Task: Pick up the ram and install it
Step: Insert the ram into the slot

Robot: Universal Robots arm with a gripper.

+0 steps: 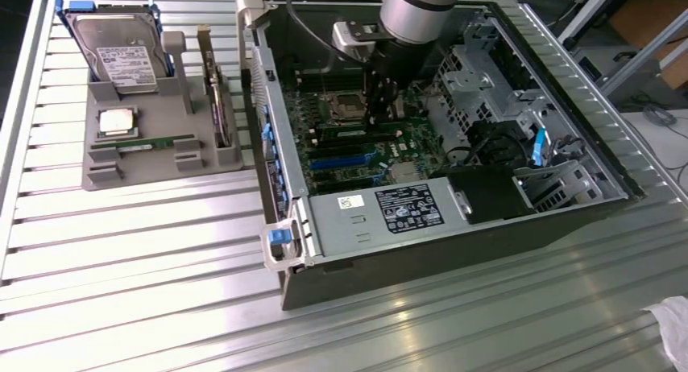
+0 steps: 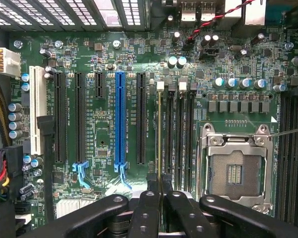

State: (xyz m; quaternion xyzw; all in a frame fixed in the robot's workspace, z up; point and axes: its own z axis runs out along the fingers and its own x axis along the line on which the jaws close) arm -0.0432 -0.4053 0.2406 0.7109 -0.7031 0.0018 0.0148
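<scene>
Pinching the ram [image 2: 159,139] edge-on (thin, upright), gripper [image 2: 156,184] jaws pressed on it above the motherboard [image 2: 104,59] slots.

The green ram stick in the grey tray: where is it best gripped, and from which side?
Likely the middle of the ram stick's upper long edge, from above, a finger on each flat face: it seems to stand on edge in the grey tray's slot.

drive cage [image 1: 484,74] and power supply [image 1: 392,215] flank motherboard [image 1: 355,146], open above
</scene>
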